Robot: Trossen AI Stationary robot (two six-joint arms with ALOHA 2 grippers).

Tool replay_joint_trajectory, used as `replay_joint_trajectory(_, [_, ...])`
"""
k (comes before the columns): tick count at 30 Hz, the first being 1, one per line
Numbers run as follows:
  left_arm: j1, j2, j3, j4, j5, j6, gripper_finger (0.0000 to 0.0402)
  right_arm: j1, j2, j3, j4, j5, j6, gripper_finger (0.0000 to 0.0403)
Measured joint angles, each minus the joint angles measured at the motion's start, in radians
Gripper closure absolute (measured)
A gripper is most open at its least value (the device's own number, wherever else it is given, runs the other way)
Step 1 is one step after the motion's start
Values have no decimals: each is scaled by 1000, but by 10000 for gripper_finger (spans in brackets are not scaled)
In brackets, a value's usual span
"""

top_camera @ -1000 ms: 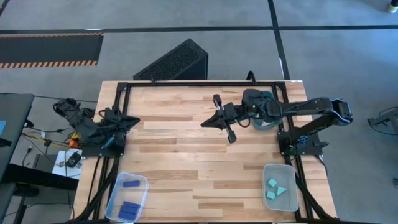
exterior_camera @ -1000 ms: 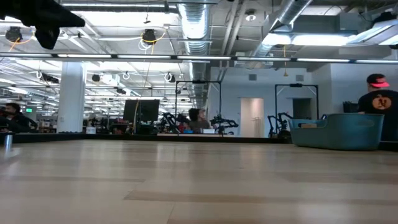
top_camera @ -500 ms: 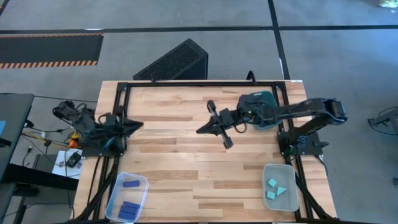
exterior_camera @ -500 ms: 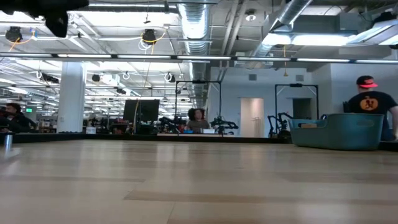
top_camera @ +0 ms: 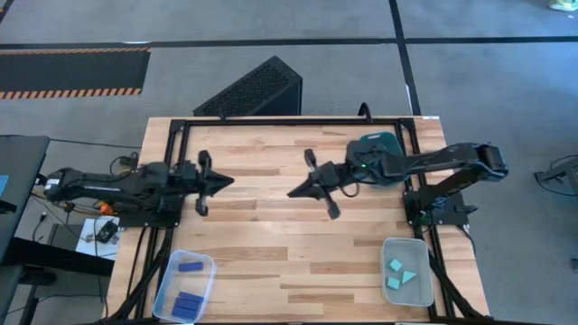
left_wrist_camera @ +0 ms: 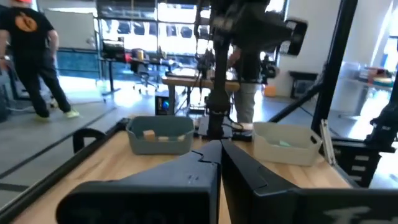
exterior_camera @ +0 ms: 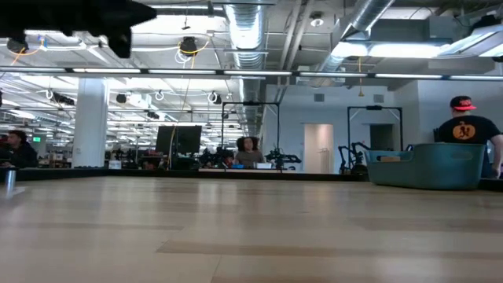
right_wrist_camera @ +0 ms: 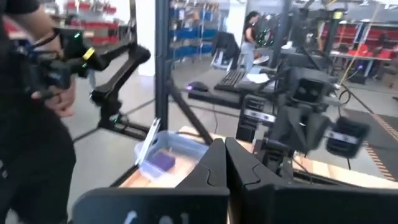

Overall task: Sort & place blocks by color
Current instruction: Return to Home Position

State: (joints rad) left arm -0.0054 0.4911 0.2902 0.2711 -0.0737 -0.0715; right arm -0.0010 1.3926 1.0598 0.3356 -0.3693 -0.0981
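Several dark blue blocks [top_camera: 188, 298] lie in a clear tray at the near left corner, also seen as blue blocks [right_wrist_camera: 163, 161]. Light teal blocks [top_camera: 400, 273] lie in a light grey bin at the near right. Pale wood pieces [left_wrist_camera: 157, 134] sit in the dark teal bin [top_camera: 379, 146]. My left gripper [top_camera: 228, 181] hovers shut over the table's left half, pointing right; it shows as my left gripper [left_wrist_camera: 219, 152]. My right gripper [top_camera: 291, 192], also my right gripper [right_wrist_camera: 222, 149], hovers shut over the middle, pointing left.
The teal bin [exterior_camera: 428, 165] stands at the far right, partly under my right arm. The clear tray and the light grey bin hug the near edge. A black frame runs round the table's far and side edges. A person [exterior_camera: 468, 130] stands beyond the table. Bare wood lies between the grippers.
My left arm has reached out from its folded place at the left edge toward the table's middle, its gripper travelling right. My right gripper has drifted slightly toward the left and near edges. Both stay shut. No block has moved.
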Motion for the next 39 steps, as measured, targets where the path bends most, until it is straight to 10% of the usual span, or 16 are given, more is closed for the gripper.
replay_joint_trajectory(6, [178, 230, 53, 193, 147, 40, 401, 26, -129, -13, -234, 1, -82, 400])
replay_joint_trajectory(16, [378, 554, 197, 316, 508, 14, 401, -97, -393, -496, 211, 65, 154, 400])
replay_joint_trajectory(27, [389, 178, -25, 128, 406, 36, 402, -115, -601, -699, 216, 50, 94, 399])
replay_joint_trajectory(39, [389, 100, -137, 123, 365, 65, 402, -185, -883, -892, 244, 31, 79, 400])
